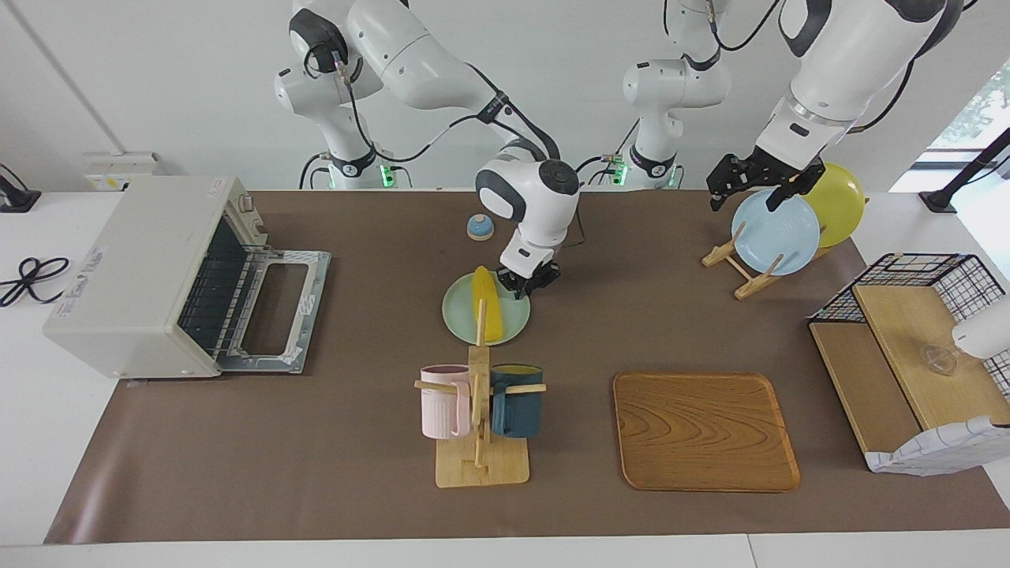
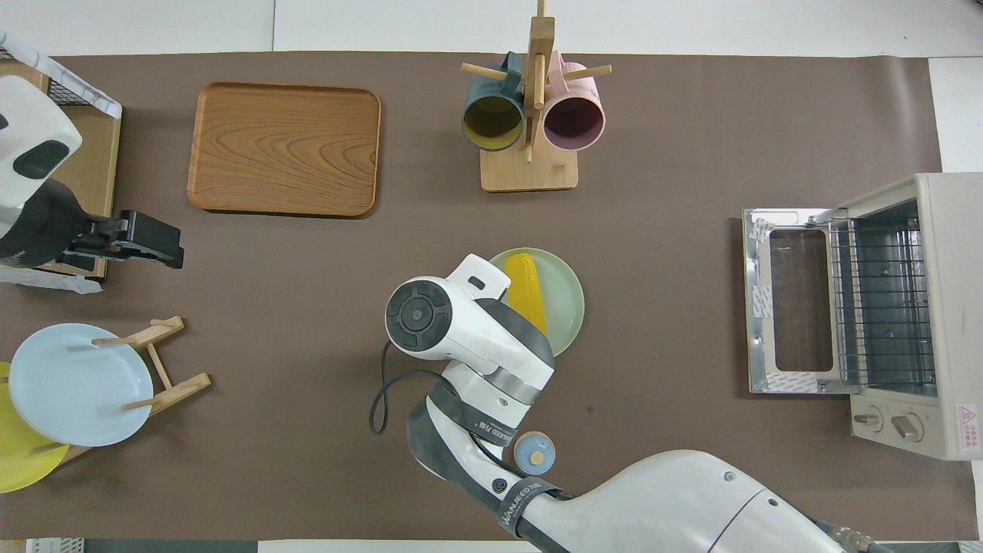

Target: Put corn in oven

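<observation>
The yellow corn (image 1: 488, 304) lies on a pale green plate (image 1: 461, 319) in the middle of the table; it also shows in the overhead view (image 2: 527, 292) on the plate (image 2: 567, 307). My right gripper (image 1: 525, 284) hangs low at the plate's edge nearer the robots, beside the corn's end, nearly shut and closing on the rim; in the overhead view its wrist hides the fingers. The off-white oven (image 1: 142, 268) (image 2: 944, 307) stands at the right arm's end of the table, its door (image 1: 276, 315) dropped flat open and its wire rack showing. My left gripper (image 1: 748, 193) (image 2: 150, 242) waits open above the plate rack.
A mug stand (image 1: 479, 426) with a pink and a dark blue mug stands farther from the robots than the plate. A wooden tray (image 1: 705, 430) lies beside it. A rack with a blue plate (image 1: 775, 233) and a yellow plate, a small blue knob (image 1: 480, 227) and a wire shelf (image 1: 907, 347) are also here.
</observation>
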You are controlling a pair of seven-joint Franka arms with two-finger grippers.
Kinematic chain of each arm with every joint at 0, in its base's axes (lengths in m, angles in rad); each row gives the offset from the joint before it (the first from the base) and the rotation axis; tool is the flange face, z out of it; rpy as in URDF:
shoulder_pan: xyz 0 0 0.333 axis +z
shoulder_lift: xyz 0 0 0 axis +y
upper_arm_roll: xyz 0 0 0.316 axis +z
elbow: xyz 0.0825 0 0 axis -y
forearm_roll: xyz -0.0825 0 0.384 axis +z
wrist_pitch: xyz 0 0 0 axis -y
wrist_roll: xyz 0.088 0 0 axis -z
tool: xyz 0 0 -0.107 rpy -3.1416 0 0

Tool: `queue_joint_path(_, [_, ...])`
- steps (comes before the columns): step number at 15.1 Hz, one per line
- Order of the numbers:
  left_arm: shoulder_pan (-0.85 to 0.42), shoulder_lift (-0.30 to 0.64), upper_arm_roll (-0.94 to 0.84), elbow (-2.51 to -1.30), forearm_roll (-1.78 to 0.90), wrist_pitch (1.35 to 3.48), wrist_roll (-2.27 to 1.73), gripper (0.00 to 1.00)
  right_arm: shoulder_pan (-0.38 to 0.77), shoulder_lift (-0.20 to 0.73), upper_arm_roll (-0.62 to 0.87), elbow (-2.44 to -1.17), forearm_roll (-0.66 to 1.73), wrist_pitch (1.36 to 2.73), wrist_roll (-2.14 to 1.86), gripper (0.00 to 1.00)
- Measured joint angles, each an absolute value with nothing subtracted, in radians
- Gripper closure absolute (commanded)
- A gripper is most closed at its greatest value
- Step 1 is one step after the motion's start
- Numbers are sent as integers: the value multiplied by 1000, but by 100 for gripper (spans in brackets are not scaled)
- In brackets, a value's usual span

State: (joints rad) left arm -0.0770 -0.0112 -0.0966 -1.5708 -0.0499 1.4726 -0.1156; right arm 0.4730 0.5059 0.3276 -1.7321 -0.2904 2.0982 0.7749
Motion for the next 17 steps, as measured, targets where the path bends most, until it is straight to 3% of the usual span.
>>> queue_joint_path(3, [-77, -11, -95, -1571, -50, 1473, -116, 0, 473, 488, 327, -1730, -333, 2064, 775, 100])
queue_joint_path(8, [-74, -11, -92, -1571, -50, 1473, -116, 0, 446, 466, 321, -1674, -388, 1875, 745, 100])
queue_joint_path(12, [-74, -11, -91, -1571, -50, 1472, -116, 0, 283, 399, 315, -1700, -389, 1817, 582, 100])
queue_joint_path(17, [-73, -11, -89, -1571, -50, 1468, -116, 0, 51, 215, 314, -1906, -390, 1811, 333, 100])
